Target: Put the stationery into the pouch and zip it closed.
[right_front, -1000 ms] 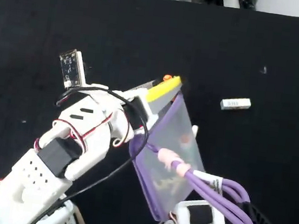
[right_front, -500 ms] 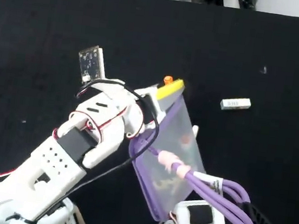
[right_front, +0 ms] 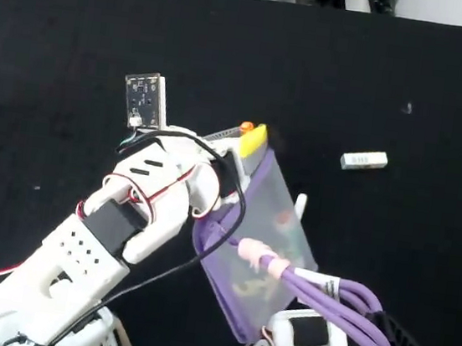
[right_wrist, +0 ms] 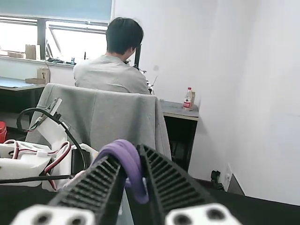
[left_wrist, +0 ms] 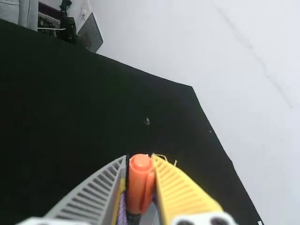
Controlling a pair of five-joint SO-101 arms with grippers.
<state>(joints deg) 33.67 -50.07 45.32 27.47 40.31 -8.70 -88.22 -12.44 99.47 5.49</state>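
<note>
Left arm (right_front: 123,227), jaws gripping an orange-tipped item (right_front: 245,128) atop a tilting purple pouch (right_front: 271,220), purple strap (right_front: 342,298) trailing, white eraser (right_front: 363,161) lying apart on the black table (right_front: 395,75).

No text, number or sign can be read. The small white eraser (right_front: 364,161), lying on the bench (right_front: 395,75) well apart from the pouch (right_front: 269,220) toward the right edge of the high view, carries a faint dark print too small to make out. The white tag (right_front: 319,279) on the pouch's purple strap (right_front: 349,310) bears dark marks, also illegible. A bottle (right_wrist: 189,97) in the room behind has a red label with unreadable print.
</note>
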